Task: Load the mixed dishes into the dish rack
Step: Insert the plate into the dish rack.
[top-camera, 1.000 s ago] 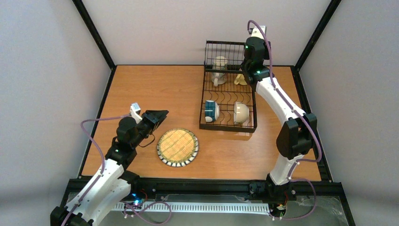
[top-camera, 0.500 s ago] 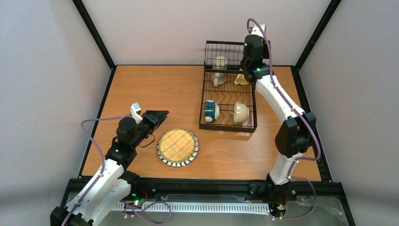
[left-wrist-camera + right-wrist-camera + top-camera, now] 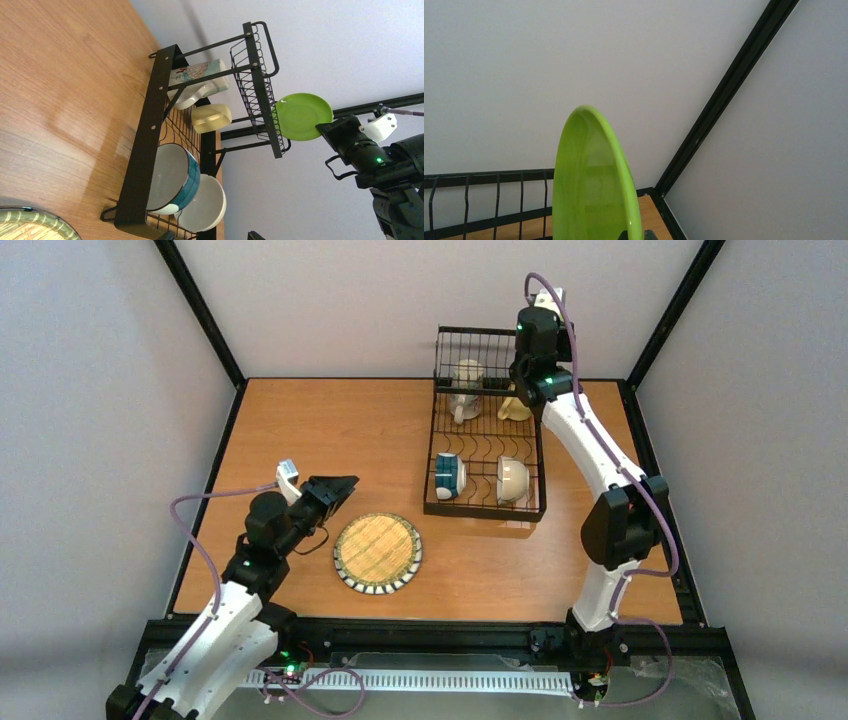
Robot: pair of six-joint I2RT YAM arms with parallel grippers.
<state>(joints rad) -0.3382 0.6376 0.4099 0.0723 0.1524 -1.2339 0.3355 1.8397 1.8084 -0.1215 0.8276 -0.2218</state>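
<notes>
The black wire dish rack [image 3: 485,455] stands at the back right of the table. It holds a patterned cream mug [image 3: 465,390], a cream cup [image 3: 513,408], a teal-banded bowl [image 3: 450,476] and a cream-white bowl [image 3: 512,478]. My right gripper [image 3: 634,235] is shut on the lower edge of a plain lime-green plate [image 3: 591,185]. It holds the plate on edge above the raised basket tier [image 3: 255,85] of the rack. The plate also shows in the left wrist view [image 3: 300,116]. A striped-rim plate [image 3: 378,552] lies flat on the table. My left gripper [image 3: 338,488] is open and empty, to the left of that plate.
The black frame posts [image 3: 660,330] and grey walls close in behind the rack. The right arm [image 3: 600,460] arches along the rack's right side. Bare wood table [image 3: 320,430] stretches left of the rack.
My right wrist has risen a little and shifted toward the back wall with the green plate. The left arm has barely moved.
</notes>
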